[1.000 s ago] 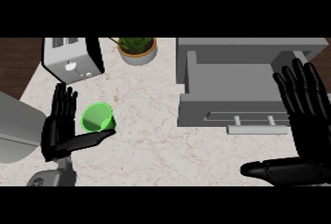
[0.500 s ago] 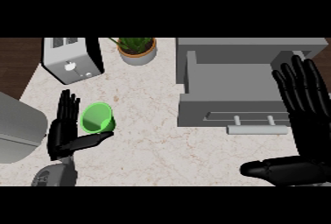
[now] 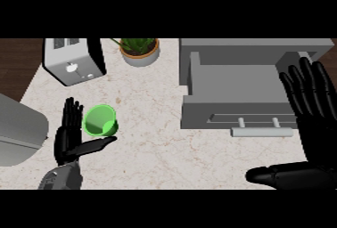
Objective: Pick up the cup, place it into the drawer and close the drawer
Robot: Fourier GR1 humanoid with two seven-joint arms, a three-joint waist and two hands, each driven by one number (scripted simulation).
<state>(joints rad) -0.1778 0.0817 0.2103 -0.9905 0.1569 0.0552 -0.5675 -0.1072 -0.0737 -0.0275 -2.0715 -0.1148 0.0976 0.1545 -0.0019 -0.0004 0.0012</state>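
Drawer (image 3: pixel 245 91), grey and pulled open, sits just left of the right hand (image 3: pixel 309 95), whose fingers stand straight up. Left hand (image 3: pixel 71 136) is open too, thumb beneath the green cup (image 3: pixel 100 120) beside its fingers.

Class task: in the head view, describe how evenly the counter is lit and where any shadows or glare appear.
Head view: the counter is lit evenly, with no glare; a faint shadow sits under the green cup beside the left robot hand; the open drawer interior is a flat grey; the right robot hand shows dull black.
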